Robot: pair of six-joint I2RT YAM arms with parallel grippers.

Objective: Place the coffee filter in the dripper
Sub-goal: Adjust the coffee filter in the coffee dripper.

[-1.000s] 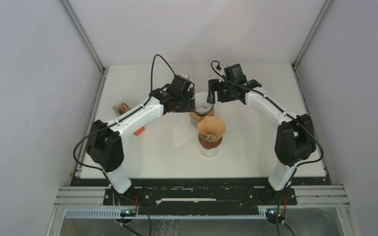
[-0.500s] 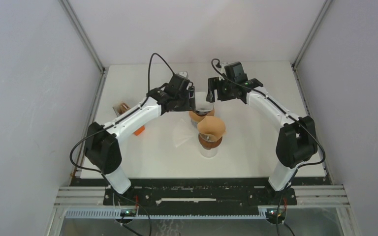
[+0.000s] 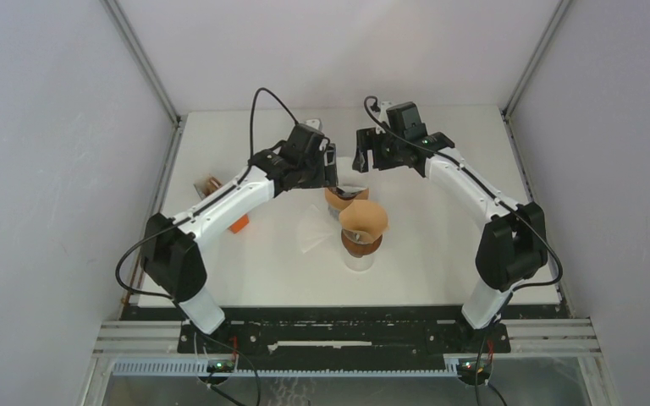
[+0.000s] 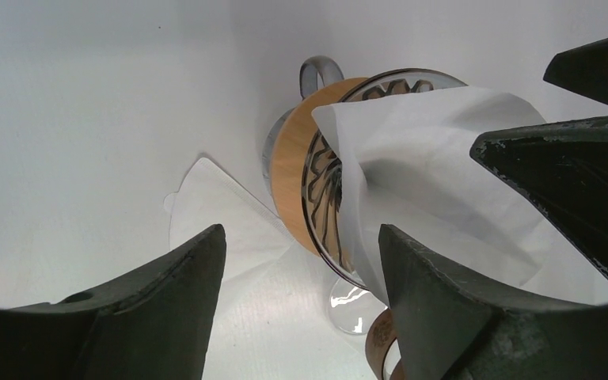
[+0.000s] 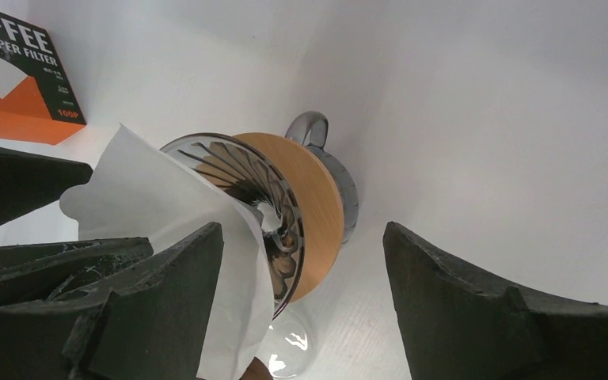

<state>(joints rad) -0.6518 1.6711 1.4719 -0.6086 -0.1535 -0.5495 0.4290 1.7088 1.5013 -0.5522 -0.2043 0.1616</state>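
White creased paper, the coffee filter (image 4: 443, 150) is up above the dripper (image 5: 317, 206), between the two grippers, with one pointed corner poking up on the side toward the left arm. The dripper is a clear glass cone with swirling ribs. A smooth light-wood collar rings it, and it carries a looped, translucent grey handle (image 5: 309, 127). It stands near the middle of the matte white table (image 3: 440, 245).

With the dripper as the dial's centre in the overhead view, the left gripper (image 4: 301, 237) hangs at about 10 o'clock. Its black, scuffed fingers are spread apart with nothing pinched between them; whether one of them brushes the paper cannot be told. The right gripper (image 5: 302, 229) hangs at about 1 o'clock, its fingers likewise wide and pinching nothing.

At roughly 5 o'clock, just beside, a second dripper holds a brown paper cone (image 3: 363, 219) that flares above its rim. A flat, fan-shaped white filter (image 4: 214, 214) lies on the table at about 7 o'clock. An orange carton (image 5: 16, 87) printed "PAPER FILTER" lies at about 8 o'clock, well apart
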